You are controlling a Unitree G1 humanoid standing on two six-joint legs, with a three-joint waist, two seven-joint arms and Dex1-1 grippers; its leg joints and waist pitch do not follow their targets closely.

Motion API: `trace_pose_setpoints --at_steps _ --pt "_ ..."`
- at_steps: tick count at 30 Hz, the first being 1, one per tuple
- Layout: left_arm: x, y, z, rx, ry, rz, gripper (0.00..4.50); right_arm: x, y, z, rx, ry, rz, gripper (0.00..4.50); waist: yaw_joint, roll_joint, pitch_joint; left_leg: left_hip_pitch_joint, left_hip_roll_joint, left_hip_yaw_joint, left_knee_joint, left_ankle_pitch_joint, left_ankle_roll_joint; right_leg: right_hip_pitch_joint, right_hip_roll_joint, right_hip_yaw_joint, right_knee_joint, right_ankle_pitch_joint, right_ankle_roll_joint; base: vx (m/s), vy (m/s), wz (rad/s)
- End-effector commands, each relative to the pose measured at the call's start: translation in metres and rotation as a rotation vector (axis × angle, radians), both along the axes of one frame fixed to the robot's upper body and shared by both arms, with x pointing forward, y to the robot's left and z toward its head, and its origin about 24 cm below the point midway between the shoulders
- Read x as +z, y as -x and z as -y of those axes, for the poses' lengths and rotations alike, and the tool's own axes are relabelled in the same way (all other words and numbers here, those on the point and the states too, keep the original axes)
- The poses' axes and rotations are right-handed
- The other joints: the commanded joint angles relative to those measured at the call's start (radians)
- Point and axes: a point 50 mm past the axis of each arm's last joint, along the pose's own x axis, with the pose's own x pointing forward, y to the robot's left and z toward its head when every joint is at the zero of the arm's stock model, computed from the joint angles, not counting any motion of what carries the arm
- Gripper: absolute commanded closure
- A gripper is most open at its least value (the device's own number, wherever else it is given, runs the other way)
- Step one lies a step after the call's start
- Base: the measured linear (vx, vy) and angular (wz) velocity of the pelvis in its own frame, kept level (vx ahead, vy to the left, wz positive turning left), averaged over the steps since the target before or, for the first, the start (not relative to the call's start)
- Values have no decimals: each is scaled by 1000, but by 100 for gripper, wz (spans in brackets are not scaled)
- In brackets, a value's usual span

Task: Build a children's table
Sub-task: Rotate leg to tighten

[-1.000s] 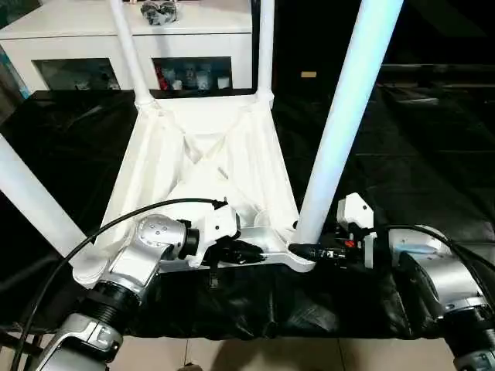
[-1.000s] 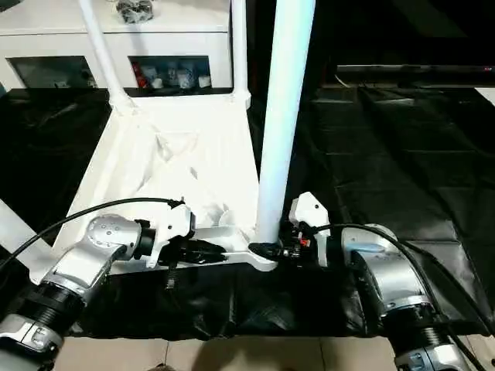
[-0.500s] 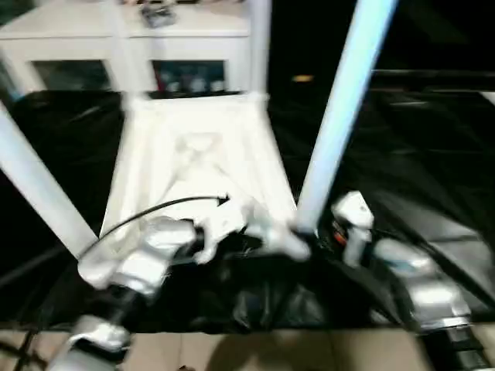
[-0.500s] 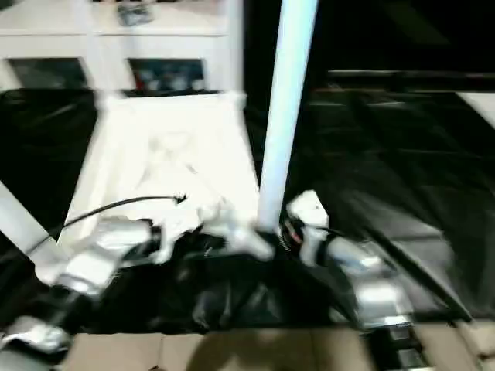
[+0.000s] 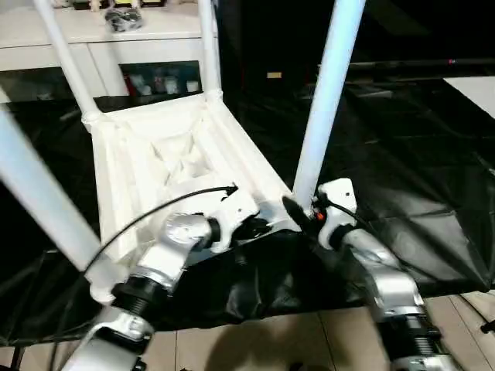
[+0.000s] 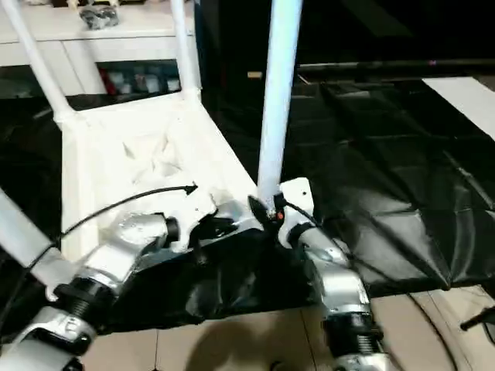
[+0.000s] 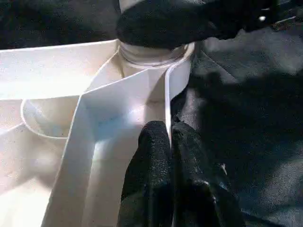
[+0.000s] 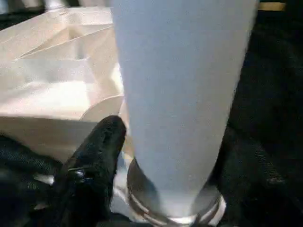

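The tabletop [image 5: 166,166] is lying upside down, ribbed underside up, on a black sheet [image 5: 402,178] covering the work surface, its near rim sitting close to the surface's near edge. All four legs are standing in the corner sockets: two far legs [image 5: 66,62] [image 5: 207,46], a near-left leg [image 5: 42,205], and a near-right leg [image 5: 321,108]. Assembly is therefore appearing nearly complete; judging from this, what is remaining is a check of seating and turning the table upright.

The left gripper [image 7: 168,142] is pinching the tabletop's near rim, fingers closed upon the thin wall. The right gripper [image 5: 298,210] is gripping the base of the near-right leg at its socket, one finger [image 8: 94,151] lying against the collar.

Open sheet is extending toward the right edge. A white cabinet [image 5: 139,42] is crowding the far edge.
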Motion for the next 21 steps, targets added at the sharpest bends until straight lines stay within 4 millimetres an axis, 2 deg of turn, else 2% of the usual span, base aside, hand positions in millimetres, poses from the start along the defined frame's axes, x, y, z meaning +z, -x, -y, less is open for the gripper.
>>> trace_pose_setpoints --at_steps 1,3,4,5,6,7,9,10,11,12,15,16,17,18,21 --pt "10 4 9 -113 30 32 450 -10 10 -10 135 1 -58 128 9 -8 -49 -1 6 9 -84 -422 32 28 -29 11 -57 -384 -165 0 0 0" --pt "10 7 -1 -151 18 10 450 -7 11 1 210 28 -44 128 20 -9 -55 -1 8 19 -74 -357 50 27 -28 17 -46 -329 -190 26 -21 2" --pt "10 8 -5 -162 12 6 450 -6 12 5 242 40 -44 128 24 -8 -57 -3 9 20 -72 -334 53 31 -28 17 -42 -309 -195 52 -42 3" --pt "10 8 -8 -175 8 5 450 -5 13 7 283 53 -42 128 33 -9 -61 -3 8 25 -65 -288 61 28 -27 20 -37 -266 -207 58 -48 4" --pt "11 9 -11 -198 7 -2 450 -4 15 10 347 65 -49 128 37 -10 -62 0 9 28 -61 -274 65 24 -26 22 -34 -247 -215 66 -53 11" --pt "11 9 -12 -200 7 -2 450 -3 15 11 351 66 -50 128 41 -10 -64 0 8 31 -54 -244 74 24 -23 23 -28 -203 -234 66 -53 11" --pt "13 12 -18 -248 5 -10 450 -1 19 16 481 94 -64 128 54 -6 -69 -10 11 29 -49 -173 88 37 -22 19 -8 -121 -257 56 -47 3" --pt "14 13 -21 -265 4 -19 450 0 21 19 527 105 -71 128 58 -4 -71 -8 11 32 -46 -153 91 36 -22 19 -3 -88 -265 51 -43 -1" --pt "14 14 -24 -283 0 -25 450 2 21 21 573 106 -77 128 61 -3 -72 -6 14 34 -41 -111 101 36 -19 18 4 -15 -283 57 -35 -1" --pt "15 15 -26 -290 -2 -30 450 3 20 21 591 106 -79 128 64 -3 -73 -8 14 35 -39 -86 106 40 -16 15 11 25 -293 52 -19 -1" --pt "15 16 -31 -318 -10 -42 450 7 17 24 651 100 -83 128 67 -1 -75 -5 15 35 -37 -100 105 39 -15 12 16 36 -308 17 -6 0" --pt "16 16 -32 -321 -11 -44 450 8 16 24 661 97 -83 128 68 -1 -73 -3 16 36 -39 -117 101 38 -14 12 15 22 -309 0 0 0" --pt "16 16 -33 -322 -16 -42 450 9 14 23 667 94 -77 128 70 -7 -73 0 18 37 -39 -134 97 37 -15 13 15 8 -310 0 0 0" --pt "16 16 -33 -322 -20 -41 450 10 12 22 673 92 -73 128 70 -3 -71 3 20 38 -41 -155 92 34 -15 13 14 -12 -312 0 0 0" --pt "16 15 -34 -320 -22 -43 450 12 8 19 688 83 -59 128 71 -3 -69 5 21 40 -43 -183 79 32 -17 14 10 -58 -300 0 0 0"
